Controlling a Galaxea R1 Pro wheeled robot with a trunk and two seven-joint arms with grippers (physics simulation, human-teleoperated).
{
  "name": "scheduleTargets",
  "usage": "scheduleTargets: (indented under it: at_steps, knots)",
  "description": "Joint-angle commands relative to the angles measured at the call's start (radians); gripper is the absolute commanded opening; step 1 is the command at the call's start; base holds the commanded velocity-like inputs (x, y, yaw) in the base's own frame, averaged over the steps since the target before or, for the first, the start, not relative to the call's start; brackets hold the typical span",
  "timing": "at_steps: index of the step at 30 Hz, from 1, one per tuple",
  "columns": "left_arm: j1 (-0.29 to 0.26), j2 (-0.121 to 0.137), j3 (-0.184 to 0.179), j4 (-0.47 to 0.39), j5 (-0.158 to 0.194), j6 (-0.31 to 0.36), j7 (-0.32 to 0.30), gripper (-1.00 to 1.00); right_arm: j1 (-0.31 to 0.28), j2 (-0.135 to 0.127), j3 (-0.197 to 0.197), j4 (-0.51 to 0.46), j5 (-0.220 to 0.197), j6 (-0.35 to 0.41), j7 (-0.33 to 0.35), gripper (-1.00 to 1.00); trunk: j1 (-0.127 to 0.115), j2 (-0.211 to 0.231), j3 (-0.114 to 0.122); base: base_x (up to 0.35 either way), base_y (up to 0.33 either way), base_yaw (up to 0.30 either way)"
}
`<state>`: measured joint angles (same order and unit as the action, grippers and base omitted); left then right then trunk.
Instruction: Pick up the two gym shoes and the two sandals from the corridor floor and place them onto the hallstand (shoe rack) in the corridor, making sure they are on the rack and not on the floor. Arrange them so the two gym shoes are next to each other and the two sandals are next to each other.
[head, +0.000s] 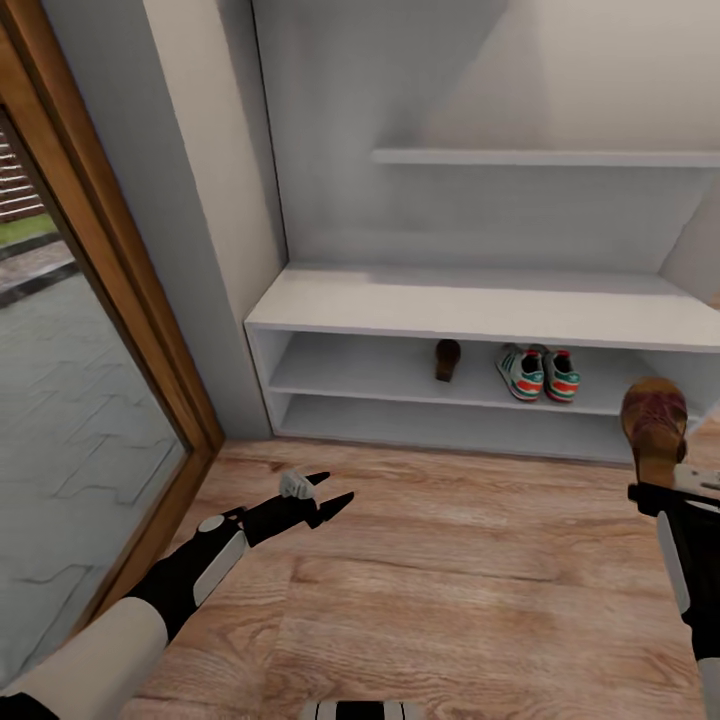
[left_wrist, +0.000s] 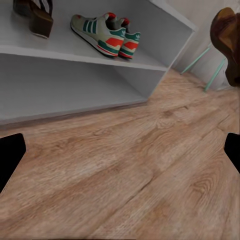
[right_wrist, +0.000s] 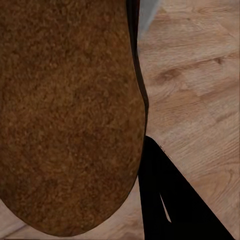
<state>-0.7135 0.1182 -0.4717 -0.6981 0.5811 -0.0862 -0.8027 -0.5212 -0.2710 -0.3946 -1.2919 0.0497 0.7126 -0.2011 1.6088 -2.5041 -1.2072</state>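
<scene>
Head view: right hand (head: 652, 492) grips sandal (head: 653, 420); left hand (head: 325, 497) spread.

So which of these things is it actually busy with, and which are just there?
Part of the job:
- gym shoes, side by side on the hallstand shelf
- sandal on the same shelf
- second sandal, held in the right hand
- left hand, open

Just there:
- glass door

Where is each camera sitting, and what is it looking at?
Head view: high up, looking down at the hallstand and floor; both arms show, left gripper open.
Left wrist view: low over the floor, facing the gym shoes; dark fingertips show.
Right wrist view: pressed against the held sandal.
Shared: the shoes and held sandal.
</scene>
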Motion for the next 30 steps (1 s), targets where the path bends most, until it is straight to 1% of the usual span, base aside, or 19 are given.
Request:
scheduleTargets:
  at_steps: [1, 5, 8, 9, 10, 12, 14, 16, 17, 18, 20, 22, 24, 25, 26, 27, 28, 30]
  knots:
    - [-0.001, 0.000, -0.008, 0.000, 0.006, -0.009, 0.001, 1.00, 0.000, 0.000, 0.003, -0.001, 0.004, 0.007, -0.003, -1.00, 0.000, 0.000, -0.002, 0.000, 0.000, 0.249]
    - [-0.001, -0.004, -0.011, -0.003, 0.006, -0.009, 0.000, 1.00, 0.000, 0.001, 0.007, -0.001, 0.004, 0.006, -0.003, -1.00, 0.000, 0.000, -0.005, 0.000, 0.000, 0.251]
    - [-0.001, -0.021, -0.014, -0.005, 0.006, -0.009, -0.017, 1.00, 0.000, 0.001, 0.008, -0.001, 0.004, 0.006, -0.002, -1.00, 0.000, 0.000, -0.008, 0.000, 0.000, 0.252]
    - [-0.001, -0.028, -0.017, -0.005, 0.006, -0.009, -0.037, 1.00, 0.000, 0.001, 0.008, -0.001, 0.004, 0.005, -0.002, -1.00, 0.000, 0.000, -0.009, 0.000, 0.000, 0.252]
    - [-0.001, -0.035, -0.021, -0.005, 0.005, -0.009, -0.080, 1.00, 0.000, 0.001, 0.008, -0.001, 0.004, 0.005, -0.001, -1.00, 0.000, 0.000, -0.010, 0.000, 0.000, 0.253]
    - [-0.001, -0.041, -0.024, -0.003, 0.004, -0.009, -0.155, 1.00, 0.000, 0.001, 0.009, -0.001, 0.003, 0.005, 0.000, -1.00, 0.000, 0.000, -0.012, 0.000, 0.000, 0.253]
    - [-0.001, -0.042, -0.025, -0.002, 0.003, -0.009, -0.201, 1.00, 0.000, 0.006, 0.009, 0.000, 0.003, 0.005, 0.001, -1.00, 0.000, 0.000, -0.014, 0.000, 0.000, 0.253]
    - [-0.001, -0.043, -0.025, -0.002, 0.003, -0.009, -0.209, 1.00, 0.000, 0.010, 0.011, 0.000, 0.003, 0.005, 0.001, -1.00, 0.000, 0.000, -0.016, 0.000, 0.000, 0.253]
    - [-0.001, -0.043, -0.025, -0.002, 0.003, -0.009, -0.212, 1.00, 0.000, 0.019, 0.017, 0.000, 0.003, 0.005, 0.002, -1.00, 0.000, 0.000, -0.017, 0.000, 0.000, 0.253]
    - [-0.001, -0.043, -0.025, -0.001, 0.003, -0.009, -0.214, 1.00, 0.000, 0.031, 0.028, 0.000, 0.003, 0.004, 0.002, -1.00, 0.000, 0.000, -0.018, 0.000, 0.000, 0.246]
    - [-0.001, -0.043, -0.025, -0.001, 0.003, -0.009, -0.215, 1.00, 0.000, 0.046, 0.062, 0.000, 0.003, 0.004, 0.002, -1.00, 0.000, 0.000, -0.019, 0.000, 0.000, 0.154]
    - [-0.001, -0.043, -0.024, -0.001, 0.003, -0.009, -0.217, 1.00, 0.000, 0.055, 0.111, 0.000, 0.002, 0.004, 0.002, -1.00, 0.000, 0.000, -0.019, 0.000, 0.000, 0.063]
    - [-0.001, -0.043, -0.024, -0.001, 0.003, -0.009, -0.217, 1.00, 0.000, 0.060, 0.171, 0.004, 0.002, 0.004, 0.002, -1.00, 0.000, 0.000, -0.019, 0.000, 0.000, 0.026]
    - [-0.001, -0.043, -0.024, -0.001, 0.003, -0.009, -0.217, 1.00, 0.000, 0.062, 0.186, 0.008, 0.001, 0.004, 0.002, -1.00, 0.000, 0.000, -0.019, 0.000, 0.000, 0.016]
    - [-0.001, -0.043, -0.024, -0.001, 0.003, -0.009, -0.217, 1.00, 0.000, 0.072, 0.245, 0.063, 0.000, 0.004, 0.002, -1.00, 0.000, 0.000, -0.019, 0.000, 0.000, 0.007]
    - [-0.001, -0.043, -0.024, -0.001, 0.003, -0.009, -0.217, 1.00, 0.000, 0.086, 0.271, 0.108, 0.000, 0.004, 0.002, -1.00, 0.000, 0.000, -0.020, 0.000, 0.000, 0.004]
    - [-0.001, -0.043, -0.024, -0.001, 0.003, -0.009, -0.217, 1.00, 0.000, 0.108, 0.289, 0.156, -0.001, 0.004, 0.002, -1.00, 0.000, 0.000, -0.020, 0.000, 0.000, 0.003]
    - [-0.001, -0.042, -0.024, -0.001, 0.003, -0.009, -0.217, 1.00, 0.000, 0.151, 0.309, 0.235, -0.001, 0.003, 0.002, -1.00, 0.000, 0.000, -0.020, 0.000, 0.000, 0.001]
